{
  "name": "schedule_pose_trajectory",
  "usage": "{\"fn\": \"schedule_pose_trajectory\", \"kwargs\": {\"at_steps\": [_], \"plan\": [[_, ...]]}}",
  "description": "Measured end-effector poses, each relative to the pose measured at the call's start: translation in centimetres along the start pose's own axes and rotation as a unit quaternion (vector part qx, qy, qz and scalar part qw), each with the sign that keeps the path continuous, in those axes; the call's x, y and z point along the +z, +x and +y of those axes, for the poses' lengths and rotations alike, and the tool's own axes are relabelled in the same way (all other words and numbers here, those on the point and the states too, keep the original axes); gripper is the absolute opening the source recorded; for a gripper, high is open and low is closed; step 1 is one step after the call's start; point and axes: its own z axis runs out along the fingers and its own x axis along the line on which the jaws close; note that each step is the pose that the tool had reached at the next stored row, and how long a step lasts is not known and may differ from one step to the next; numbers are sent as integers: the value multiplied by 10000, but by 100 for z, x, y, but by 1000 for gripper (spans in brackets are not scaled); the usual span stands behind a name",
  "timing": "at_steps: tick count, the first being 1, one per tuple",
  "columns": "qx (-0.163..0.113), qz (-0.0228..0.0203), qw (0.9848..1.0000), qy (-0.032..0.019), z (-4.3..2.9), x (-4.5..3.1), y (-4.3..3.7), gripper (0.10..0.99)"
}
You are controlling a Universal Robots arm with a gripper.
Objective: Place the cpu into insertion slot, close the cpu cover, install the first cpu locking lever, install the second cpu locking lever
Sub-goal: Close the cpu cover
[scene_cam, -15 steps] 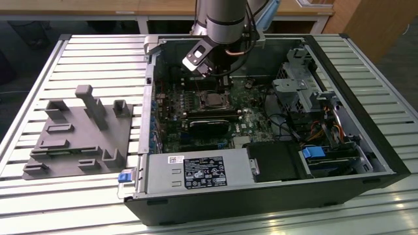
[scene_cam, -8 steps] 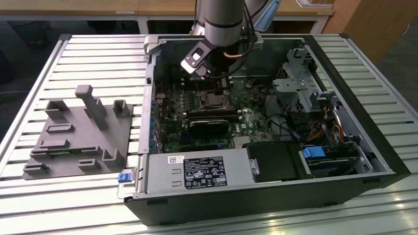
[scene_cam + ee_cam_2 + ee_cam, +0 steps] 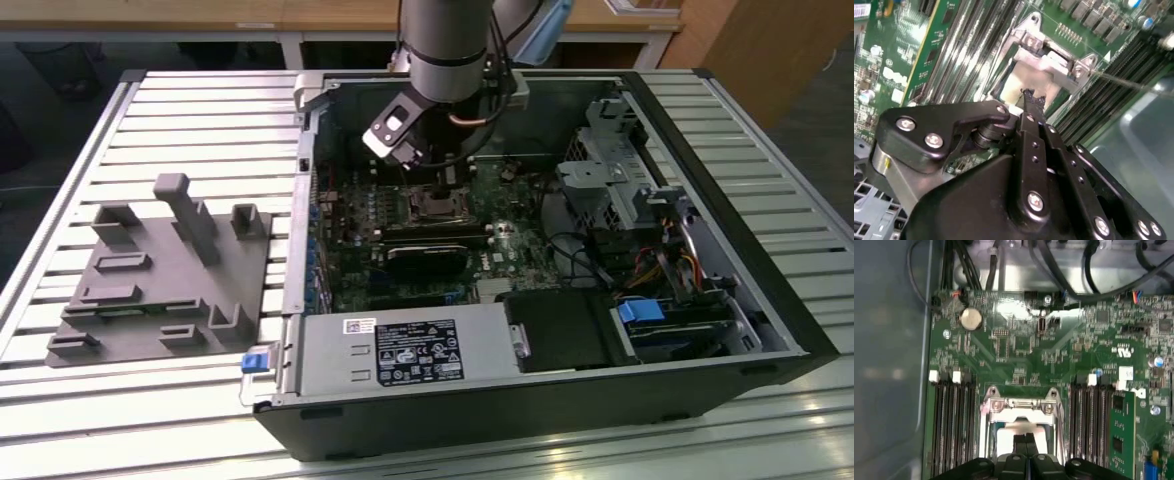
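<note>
Over the slatted worktop (image 3: 174,110), the exterior view has your arm (image 3: 447,50) reaching down into one open computer case (image 3: 747,300), right above the insertion slot (image 3: 437,206) on the green board. One grey fixture (image 3: 160,270) sits well apart on the exterior view's left.

From the second wrist view, your hand (image 3: 1028,96) is clenched, fingertips pressed together with nothing visible between them, just above the one cpu (image 3: 1021,77). That chip appears seated in the slot. The one cpu cover (image 3: 1050,53) frames it and looks lowered. One thin silver rod (image 3: 1124,81) juts out from the cover's corner; I take it for a locking lever, not latched.

From the first wrist view, the closed tips sit centred over the pale chip inside the cover's cut-out. Two banks of memory slots (image 3: 954,425) flank it, and there is one coin cell (image 3: 971,318). Bear down squarely and gently, I'd judge, on the frame rather than the chip.
</note>
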Motion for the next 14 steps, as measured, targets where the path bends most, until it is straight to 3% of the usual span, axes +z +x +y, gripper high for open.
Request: {"fn": "schedule_pose_trajectory", "kwargs": {"at_steps": [8,14], "plan": [[-31,3,10000,0,-198,31,3,106],[-33,3,10000,1,-236,98,1,106]]}}
